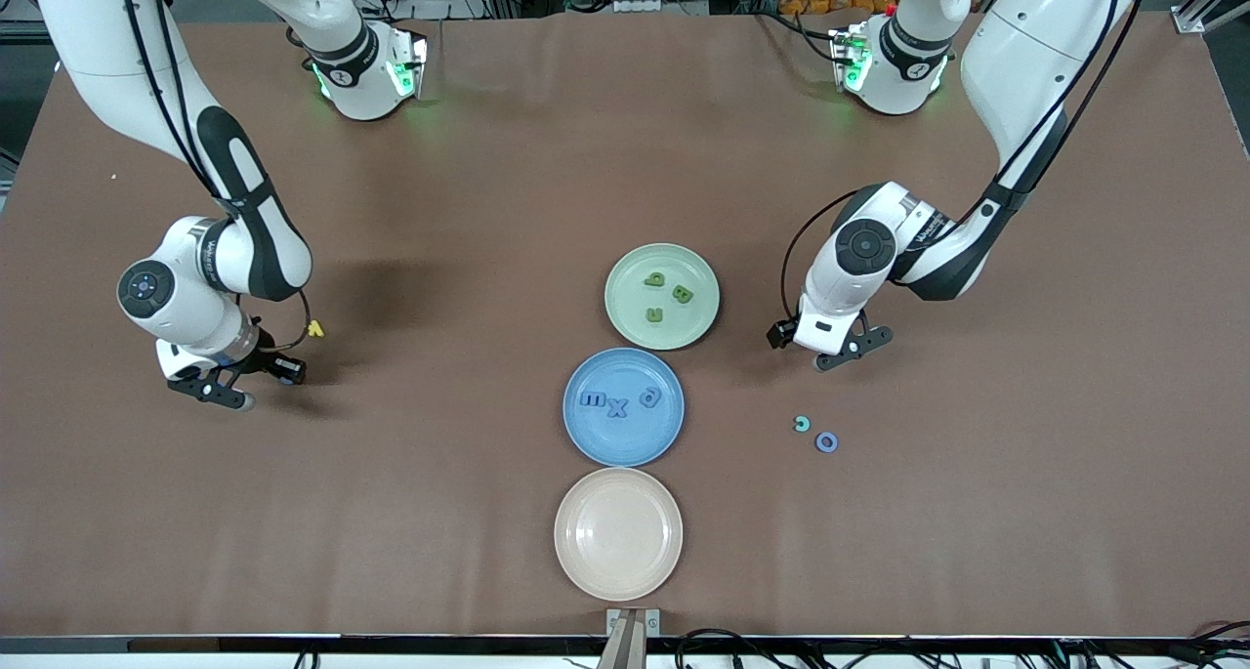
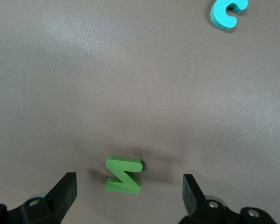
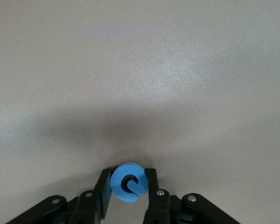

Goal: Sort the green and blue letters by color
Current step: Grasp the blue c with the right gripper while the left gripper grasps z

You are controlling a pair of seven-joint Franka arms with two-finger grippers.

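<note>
**Ana:** Right wrist view shows the right gripper (image 3: 129, 186) with its fingers drawn in against a blue letter e (image 3: 129, 182), one pad on each side of the curl. It sits low over the table (image 1: 469, 210) toward the right arm's end, beside a yellow letter (image 1: 315, 329).

**Ben:** Does that grip look sound?

**Ana:** It looks squared up. The piece seems a light, stiff bit of foam or plastic, thick enough for the pads to catch its edges. Being round, it could roll or pop out if squeezed off centre, so across the widest part is probably the right hold.

**Ben:** And the left gripper (image 2: 129, 193)?

**Ana:** Its fingers stand wide apart and hold nothing. It hangs low over a green letter N (image 2: 124, 174), which lies on the table between them, touching neither. A teal c (image 1: 802, 423) and a blue ring (image 1: 826, 441) lie near, closer to the front camera.

**Ben:** Where should it take the N?

**Ana:** Likely across the two straight outer strokes; flat sides give the pads a better seat than the diagonal. It should weigh almost nothing.

**Ben:** The rest?

**Ana:** Three green letters lie in the green plate (image 1: 630, 332), three blue ones in the blue plate (image 1: 625, 446). The cream plate (image 1: 618, 533) sits nearest the front camera.
</note>
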